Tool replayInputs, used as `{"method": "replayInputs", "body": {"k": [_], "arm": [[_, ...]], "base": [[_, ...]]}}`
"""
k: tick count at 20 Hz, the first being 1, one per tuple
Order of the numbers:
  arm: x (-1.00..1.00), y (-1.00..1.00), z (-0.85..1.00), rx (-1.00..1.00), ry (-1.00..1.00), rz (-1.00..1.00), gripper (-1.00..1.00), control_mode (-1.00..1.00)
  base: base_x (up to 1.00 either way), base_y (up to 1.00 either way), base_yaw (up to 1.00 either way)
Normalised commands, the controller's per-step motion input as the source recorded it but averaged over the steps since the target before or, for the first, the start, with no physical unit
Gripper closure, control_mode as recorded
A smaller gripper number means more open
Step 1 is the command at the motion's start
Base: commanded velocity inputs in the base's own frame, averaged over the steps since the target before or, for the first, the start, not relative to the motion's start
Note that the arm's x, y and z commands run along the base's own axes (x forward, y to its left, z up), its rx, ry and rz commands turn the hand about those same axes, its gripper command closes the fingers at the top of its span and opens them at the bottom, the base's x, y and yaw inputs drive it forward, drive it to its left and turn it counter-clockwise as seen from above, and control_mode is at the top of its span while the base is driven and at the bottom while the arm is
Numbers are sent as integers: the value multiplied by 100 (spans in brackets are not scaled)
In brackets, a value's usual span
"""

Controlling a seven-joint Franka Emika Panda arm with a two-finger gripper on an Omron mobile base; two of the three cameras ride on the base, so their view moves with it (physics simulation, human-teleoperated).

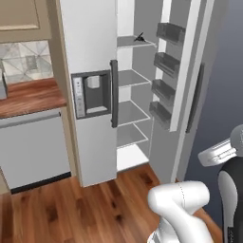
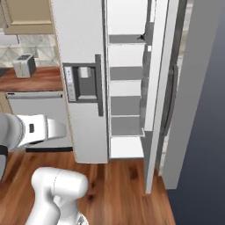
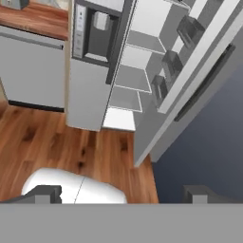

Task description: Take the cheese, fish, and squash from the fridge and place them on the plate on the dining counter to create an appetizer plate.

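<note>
While gripper [image 3: 121,194] gapes, fish [image 1: 139,38] lies far, top shelf.

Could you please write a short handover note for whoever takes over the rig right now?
Hand: open, holding nothing, well back from the fridge.
Fridge: right door swung open, left door with the dispenser shut.
Fish: small dark item on an upper fridge shelf, also visible in the right base view.
Cheese, squash: I cannot make them out on the shelves from here.
Done: fridge door opened.
Left: pick up the fish, cheese and squash, then carry each to the plate on the dining counter.
</note>
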Motion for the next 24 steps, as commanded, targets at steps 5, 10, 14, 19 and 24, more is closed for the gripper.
{"method": "replayInputs", "body": {"k": [5, 10, 14, 19, 24], "arm": [[0, 0, 0, 0, 0, 0, -100, 100], [0, 0, 0, 0, 0, 0, -100, 100], [0, 0, 0, 0, 0, 0, -100, 100], [0, 0, 0, 0, 0, 0, -100, 100], [0, 0, 0, 0, 0, 0, -100, 100]], "base": [[72, 11, -7], [60, -17, -8], [56, -9, -8], [59, 0, -8], [61, -2, -8]]}}
